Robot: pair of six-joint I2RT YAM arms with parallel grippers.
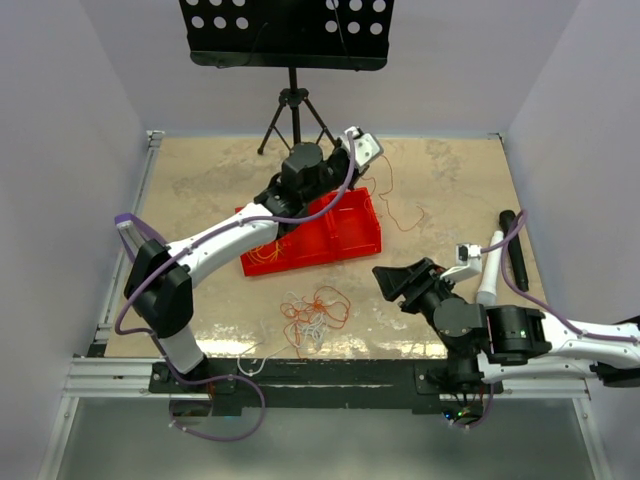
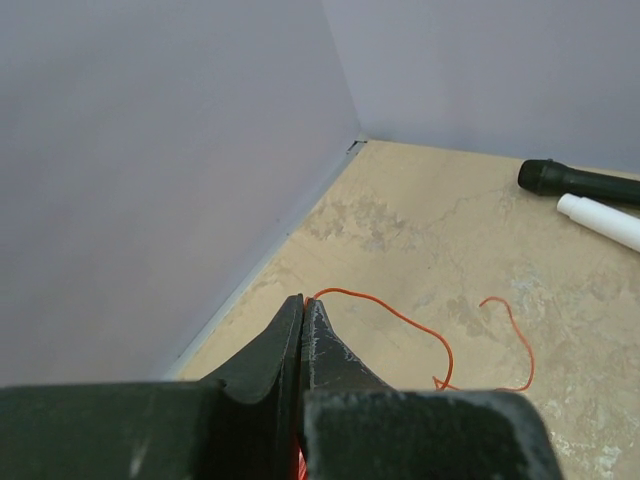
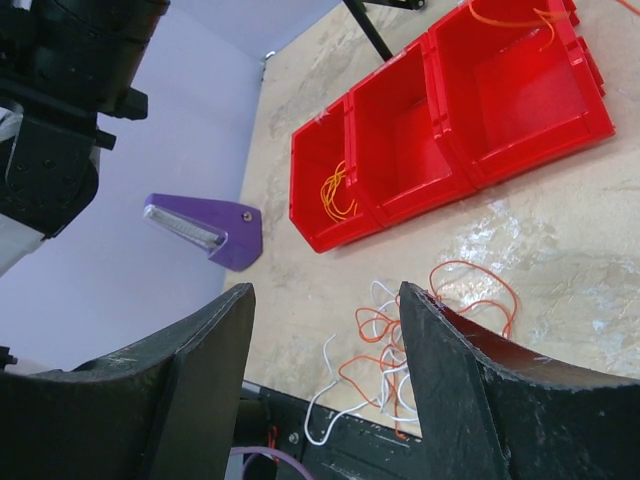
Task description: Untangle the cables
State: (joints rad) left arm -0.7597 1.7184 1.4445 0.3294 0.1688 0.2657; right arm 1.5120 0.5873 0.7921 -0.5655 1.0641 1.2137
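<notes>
Left fingers [image 2: 270,350] pinch orange cable [image 2: 400,316]; right fingers [image 3: 200,370] spread. Beige table [image 1: 450,180], lilac walls [image 1: 60,150].

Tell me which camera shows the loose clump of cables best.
Top external: the clump lies whole, nothing covering it. Right wrist sees it closer, but fingers of the right tool cover part. Left wrist misses it, showing only one orange strand pinched in the left tool.
</notes>
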